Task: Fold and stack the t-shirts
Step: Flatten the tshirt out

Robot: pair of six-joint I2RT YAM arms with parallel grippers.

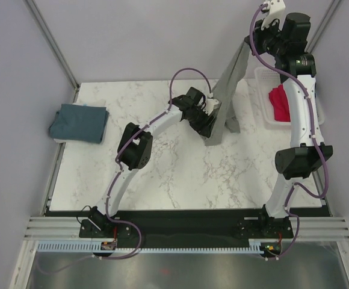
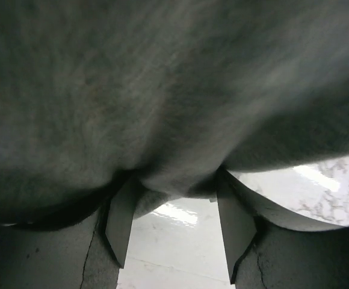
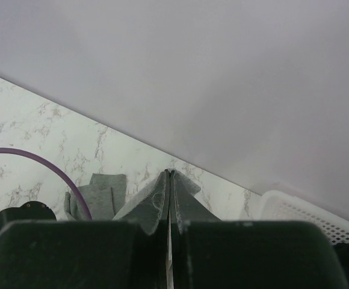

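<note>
Top view only: heather grey cloth t-shirt [image 1: 231,78] hangs as a long strip at 1 o'clock, long axis running 1 to 7, lower end on the white marbled table [image 1: 162,174]. Folded teal-blue cloth t-shirt [image 1: 78,123] lies at 9 o'clock. Right wrist view: right gripper [image 3: 169,180] pinched tight on grey cloth. Left wrist view: left gripper [image 2: 176,186] stands open, grey cloth across its tips.

Folded t-shirt [image 1: 78,123] far left, basket [image 1: 262,90] right
</note>
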